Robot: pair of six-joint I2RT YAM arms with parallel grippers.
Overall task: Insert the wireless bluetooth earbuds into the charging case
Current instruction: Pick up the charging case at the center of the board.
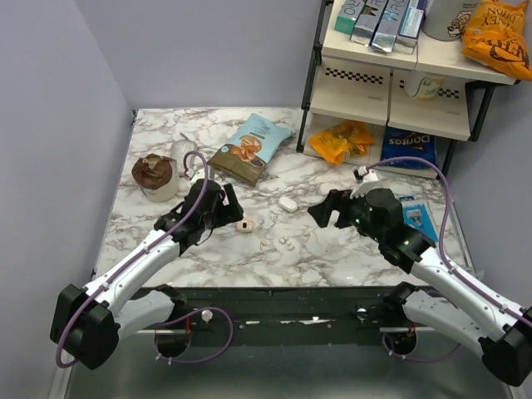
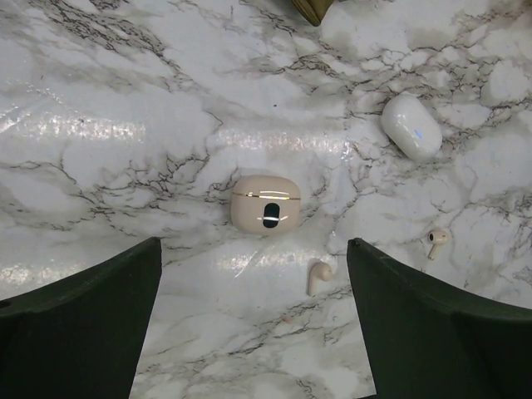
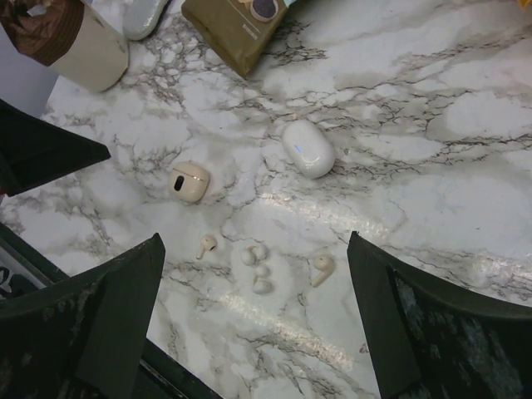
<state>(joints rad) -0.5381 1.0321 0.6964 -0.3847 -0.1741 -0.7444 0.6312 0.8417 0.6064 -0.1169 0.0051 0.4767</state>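
Note:
The charging case (image 2: pixel 265 202) lies shut on the marble, tan-peach with a dark slot; it also shows in the top view (image 1: pixel 244 225) and the right wrist view (image 3: pixel 189 181). Two small cream earbuds with short stems lie loose: one (image 3: pixel 206 244) near the case, also in the left wrist view (image 2: pixel 318 276), the other (image 3: pixel 322 268) further right (image 2: pixel 435 240). Between them lies a cluster of tiny white rounded pieces (image 3: pixel 259 268). My left gripper (image 1: pixel 231 209) (image 2: pixel 253 332) is open and empty just short of the case. My right gripper (image 1: pixel 326 210) (image 3: pixel 253 324) is open and empty above the earbuds.
A plain white oval object (image 1: pixel 288 204) (image 3: pixel 308 149) lies behind the earbuds. A brown-topped cup (image 1: pixel 155 176), a snack bag (image 1: pixel 250 148) and a grey object (image 1: pixel 183 151) stand at the back left. A shelf rack (image 1: pixel 391 91) with snacks is at the back right, with a blue box (image 1: pixel 413 214) beside my right arm.

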